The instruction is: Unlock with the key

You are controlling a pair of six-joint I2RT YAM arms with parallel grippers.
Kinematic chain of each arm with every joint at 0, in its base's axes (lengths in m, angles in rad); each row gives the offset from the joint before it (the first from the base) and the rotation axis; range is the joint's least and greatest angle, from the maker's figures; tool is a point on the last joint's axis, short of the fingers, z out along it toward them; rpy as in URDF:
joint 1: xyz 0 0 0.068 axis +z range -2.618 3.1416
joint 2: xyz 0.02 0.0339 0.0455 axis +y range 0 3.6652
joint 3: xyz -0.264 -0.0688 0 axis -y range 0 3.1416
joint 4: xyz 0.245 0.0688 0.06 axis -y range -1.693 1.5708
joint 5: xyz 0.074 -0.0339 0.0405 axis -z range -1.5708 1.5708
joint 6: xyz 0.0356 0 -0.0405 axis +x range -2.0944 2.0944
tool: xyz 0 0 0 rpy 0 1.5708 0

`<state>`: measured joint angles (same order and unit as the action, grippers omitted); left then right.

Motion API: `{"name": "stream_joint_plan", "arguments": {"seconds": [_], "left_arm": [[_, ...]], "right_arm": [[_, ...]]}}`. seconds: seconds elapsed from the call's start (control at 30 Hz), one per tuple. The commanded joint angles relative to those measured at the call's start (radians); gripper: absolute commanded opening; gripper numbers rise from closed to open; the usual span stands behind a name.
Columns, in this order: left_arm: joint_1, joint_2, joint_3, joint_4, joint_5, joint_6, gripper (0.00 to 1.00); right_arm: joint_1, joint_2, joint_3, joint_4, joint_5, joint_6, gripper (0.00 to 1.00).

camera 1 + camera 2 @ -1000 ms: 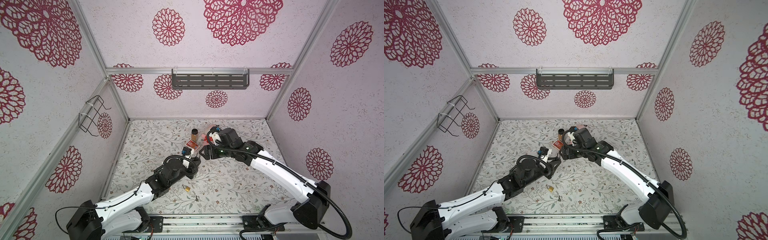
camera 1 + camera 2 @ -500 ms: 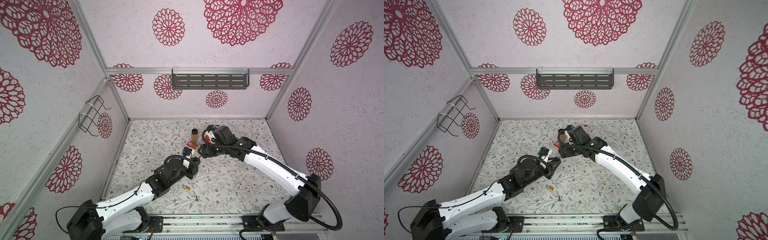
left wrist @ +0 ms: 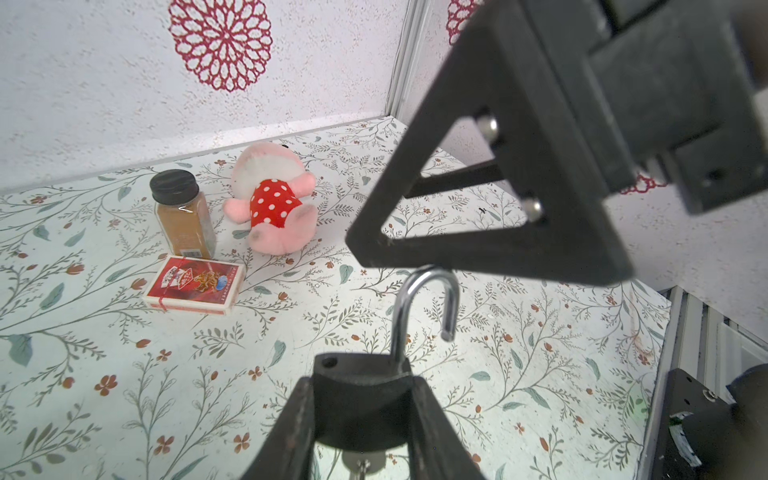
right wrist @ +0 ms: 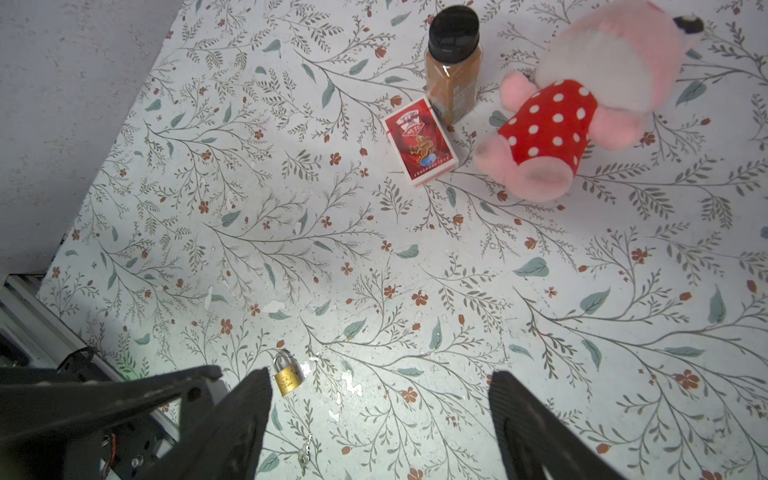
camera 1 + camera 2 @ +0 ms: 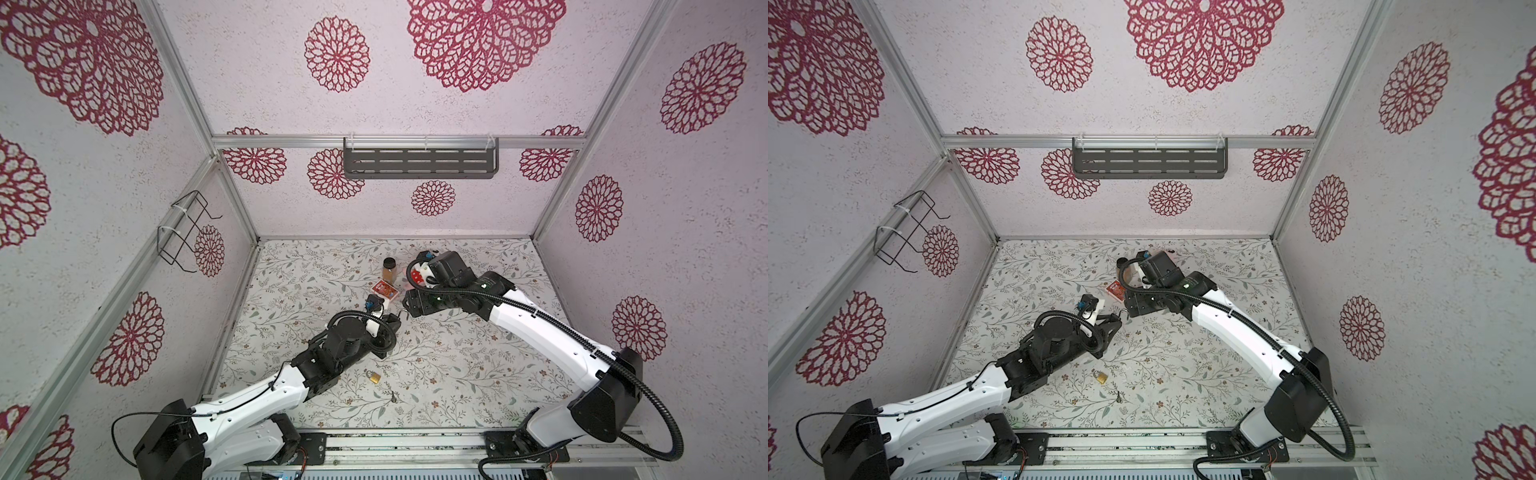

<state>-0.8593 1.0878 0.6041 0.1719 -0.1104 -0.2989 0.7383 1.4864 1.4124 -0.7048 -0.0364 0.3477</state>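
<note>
**Item 1, left gripper.** We are recording its fingers clamped on the body of a dark padlock. The silver shackle is standing swung open just past the fingertips. A small metal piece is showing beneath the lock body, and we cannot tell what it is.

**Item 2, right gripper.** We are finding its jaws spread wide and holding nothing. One finger is hanging just above the shackle's bend, and we cannot tell whether it is touching.

**Item 3, key.** We are noting it lying on the floral table, well apart from both grippers.

**Item 4, brass padlock.** It is lying closed near the key, on the near side of the left gripper.

**Item 5, spice jar, card box, plush toy.** We are listing these grouped beyond the left gripper's fingertips.
</note>
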Motion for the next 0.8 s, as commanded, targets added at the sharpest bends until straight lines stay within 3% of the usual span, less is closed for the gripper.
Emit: {"name": "stream_joint_plan", "arguments": {"seconds": [0.0,0.1,0.4,0.77], "left_arm": [[-0.003,-0.009,0.002,0.075,-0.023,0.002,0.00],[-0.003,-0.003,0.011,0.073,-0.011,-0.005,0.00],[-0.003,0.008,0.029,0.035,-0.019,-0.036,0.00],[-0.022,0.153,0.183,-0.199,-0.098,-0.245,0.00]], "right_arm": [[-0.013,-0.060,-0.022,-0.016,-0.024,-0.018,0.85],[-0.018,-0.097,-0.060,0.037,-0.087,-0.010,0.85],[-0.091,-0.213,-0.201,0.133,-0.134,0.033,0.86],[-0.213,-0.409,-0.466,0.225,-0.148,0.132,0.89]]}}
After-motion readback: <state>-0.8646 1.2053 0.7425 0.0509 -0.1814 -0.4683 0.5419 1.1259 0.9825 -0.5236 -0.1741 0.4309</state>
